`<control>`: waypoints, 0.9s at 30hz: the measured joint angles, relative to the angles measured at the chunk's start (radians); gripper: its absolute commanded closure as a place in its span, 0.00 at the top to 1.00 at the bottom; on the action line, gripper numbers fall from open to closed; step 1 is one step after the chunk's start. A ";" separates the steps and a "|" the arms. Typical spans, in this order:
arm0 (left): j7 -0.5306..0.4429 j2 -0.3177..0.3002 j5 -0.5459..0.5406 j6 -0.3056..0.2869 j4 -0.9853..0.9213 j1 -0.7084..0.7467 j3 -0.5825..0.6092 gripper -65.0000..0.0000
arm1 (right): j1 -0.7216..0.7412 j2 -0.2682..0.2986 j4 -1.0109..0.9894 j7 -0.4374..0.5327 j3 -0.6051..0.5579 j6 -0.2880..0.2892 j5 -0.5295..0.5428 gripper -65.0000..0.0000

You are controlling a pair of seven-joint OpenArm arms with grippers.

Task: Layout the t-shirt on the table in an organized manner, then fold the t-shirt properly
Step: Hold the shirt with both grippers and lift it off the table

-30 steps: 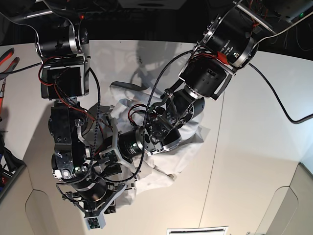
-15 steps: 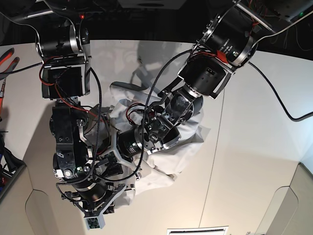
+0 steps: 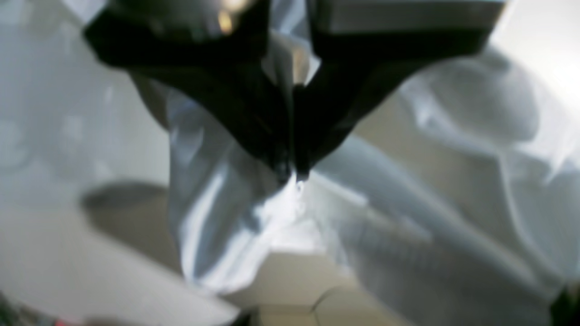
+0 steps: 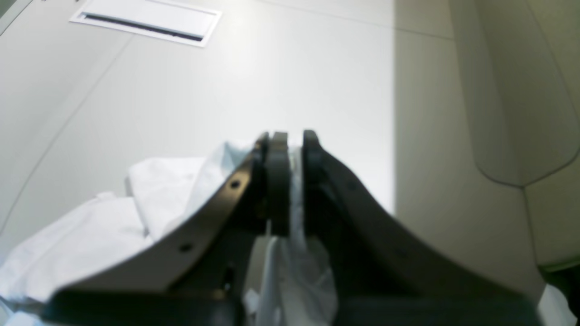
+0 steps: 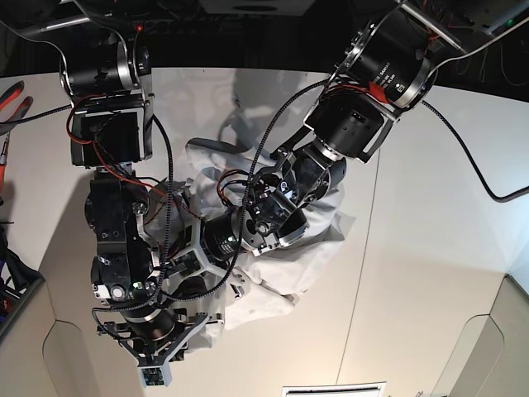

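T-shirt (image 5: pixel 318 236) sits crumpled mid-worktop (image 5: pixel 430 248), nearer the far edge, half hidden under both arms. On the base view's left, the right gripper (image 4: pixel 290 181) has its jaws nearly closed, white cloth pinched between them. Over on the right, the left gripper (image 3: pixel 290 174) jaws meet at the tips on a bunched fold.

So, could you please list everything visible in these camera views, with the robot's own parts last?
t-shirt: one, white, crumpled mid-table under both arms.
table: one, matte white, thin dark seam.
slotted panel: one, white, set in the table's near edge.
red-handled tool: one, far left edge.
left gripper: black, shut on a shirt fold.
right gripper: black, shut on shirt fabric near the table's near edge.
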 measured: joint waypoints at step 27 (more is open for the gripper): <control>0.026 -0.012 0.011 0.010 -0.001 -0.005 -0.165 0.00 | 0.002 0.005 -0.018 -0.043 -0.002 0.163 0.012 0.00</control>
